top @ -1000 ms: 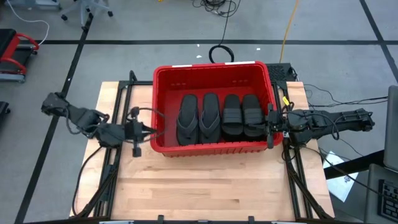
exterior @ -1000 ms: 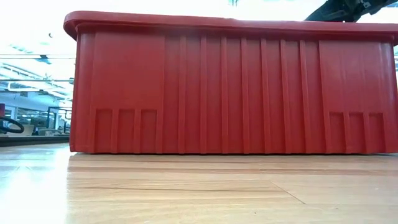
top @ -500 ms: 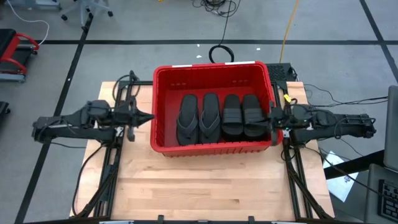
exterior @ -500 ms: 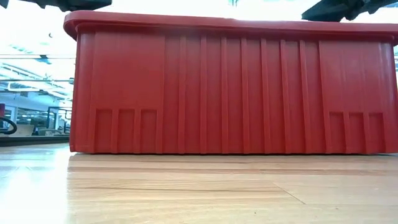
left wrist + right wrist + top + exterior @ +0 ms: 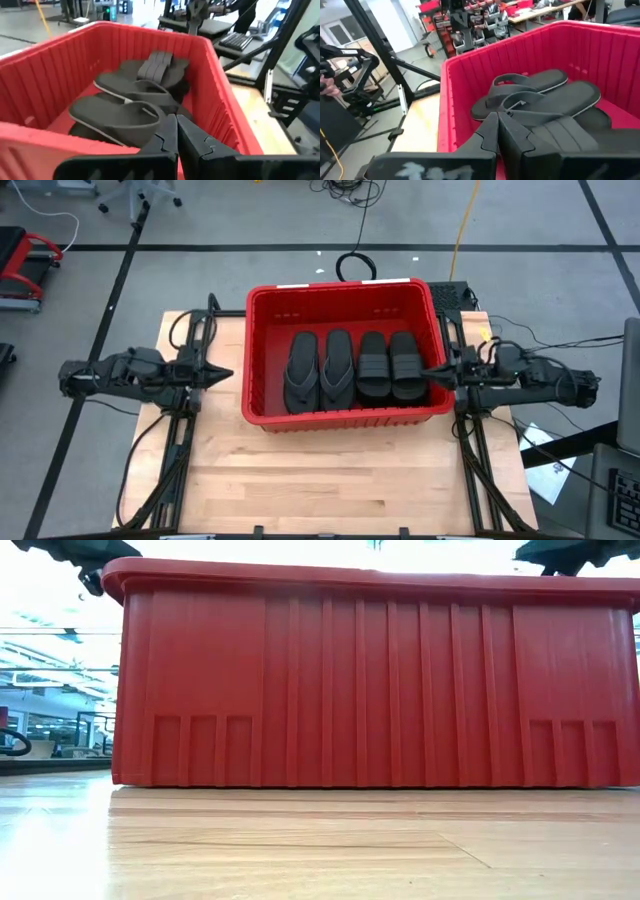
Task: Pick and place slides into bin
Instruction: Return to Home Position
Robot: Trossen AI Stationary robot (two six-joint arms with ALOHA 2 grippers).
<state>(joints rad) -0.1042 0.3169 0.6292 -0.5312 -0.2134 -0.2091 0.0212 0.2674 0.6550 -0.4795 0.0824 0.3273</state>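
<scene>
while hovering just outside the left wall of the bin (image 5: 262, 420), at about rim height, aiming the left gripper (image 5: 226, 372) inward over the table (image 5: 330, 480), pinching its fingers (image 5: 167, 132) tight together and carrying nothing. leaving a narrow gap between those fingertips and the red wall.

resting inside the bin, well below the rim: the slides (image 5: 372, 370), four showing from above, side by side. lying nearest the left wall, the two thong slides (image 5: 301, 375); lying nearest the right wall, the two ribbed-strap slides (image 5: 405, 366). running every long axis from the table's near edge toward its far edge, so crossing the line of both pairs of fingers at a right angle. possibly hiding more slides underneath; not telling from here.

reaching the right wall, poising the right gripper (image 5: 428, 373) with its tip just past the rim, above the inside of the bin, closer to the ribbed-strap slides than the left gripper to the thong slides. clenching its fingers (image 5: 489, 131) too, empty.

judging the placing done, with no slide showing on the table, and only the retreat to rest remaining. needing, for that, both grippers kept clear of the slides; watching the right tip above all, being past the rim and likeliest to snag it.
</scene>
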